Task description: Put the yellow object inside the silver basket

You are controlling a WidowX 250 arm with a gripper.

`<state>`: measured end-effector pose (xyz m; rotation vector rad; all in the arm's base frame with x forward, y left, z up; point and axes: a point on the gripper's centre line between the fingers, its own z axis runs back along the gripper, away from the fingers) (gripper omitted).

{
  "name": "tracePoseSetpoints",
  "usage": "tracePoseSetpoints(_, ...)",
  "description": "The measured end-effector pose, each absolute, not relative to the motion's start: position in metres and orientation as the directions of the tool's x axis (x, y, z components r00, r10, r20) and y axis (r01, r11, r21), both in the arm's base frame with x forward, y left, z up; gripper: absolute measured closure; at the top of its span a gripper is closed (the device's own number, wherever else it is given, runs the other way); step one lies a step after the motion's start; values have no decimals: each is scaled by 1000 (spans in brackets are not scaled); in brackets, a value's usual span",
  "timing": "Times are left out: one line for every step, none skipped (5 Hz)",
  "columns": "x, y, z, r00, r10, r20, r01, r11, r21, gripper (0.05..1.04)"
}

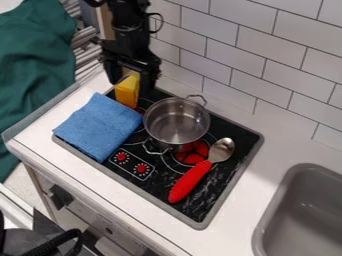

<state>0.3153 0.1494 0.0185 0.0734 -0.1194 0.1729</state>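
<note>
Gripper (129,82) straddles the yellow block (126,93) at upper left, fingers parted, so we're at the grasp! Next call: close, lift clear of the blue cloth (98,126), swing right over the silver pot (176,121).

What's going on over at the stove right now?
A robot arm has its gripper down at a yellow object, next to the folded blue cloth; I can't tell if it has a grip. The yellow object is outside the silver pot, which looks empty.
</note>
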Motion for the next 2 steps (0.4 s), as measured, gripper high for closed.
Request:
tracePoseSetpoints(313,169,10,965,227,134,-237,969,66,76)
tracePoseSetpoints(320,174,-1,960,245,132,-254,966,54,76)
